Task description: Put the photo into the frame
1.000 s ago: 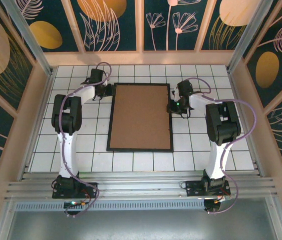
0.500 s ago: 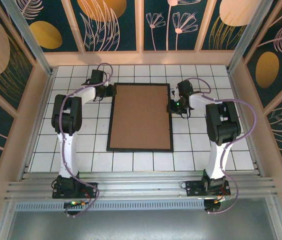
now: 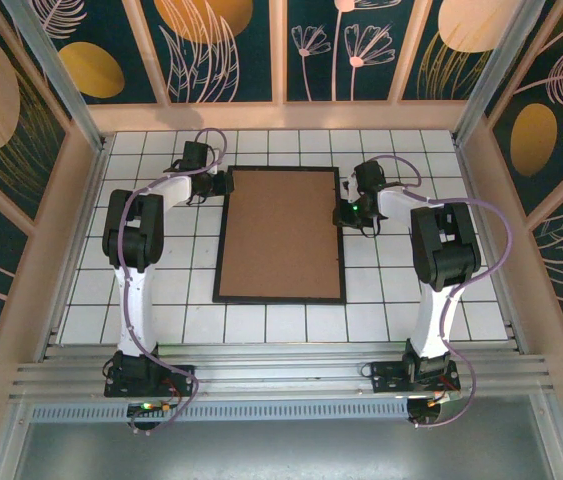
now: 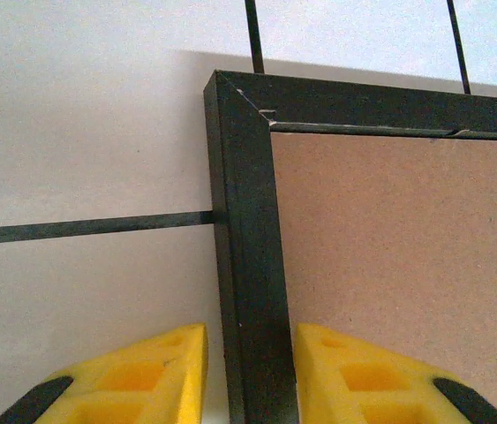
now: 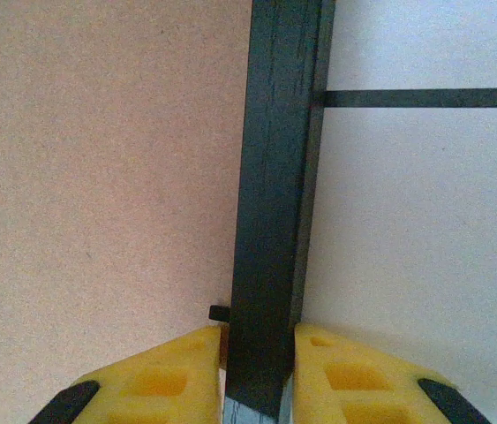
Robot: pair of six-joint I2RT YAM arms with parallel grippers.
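- Frame [image 3: 279, 299] lies flat mid-table [image 3: 171, 320], backing board [image 3: 281, 235] inside its rim.
- Left gripper [image 4: 250, 340] straddles left rim near far corner.
- Right gripper [image 5: 261, 336] straddles right rim, toward far end.

**Frame flat on the counter, backing side up**

The frame [image 4: 248, 265] lay flat at the middle of the white tiled counter [image 3: 281, 325], its long sides running 12 to 6 o'clock. Its narrow black rim enclosed a plain brown backing board [image 3: 281, 232] facing upward. A mitred corner joint showed at 11 o'clock.

Black-rimmed frame [image 4: 248, 265], plain brown backing board [image 4: 407, 265], white black-gridded table [image 4: 80, 132].
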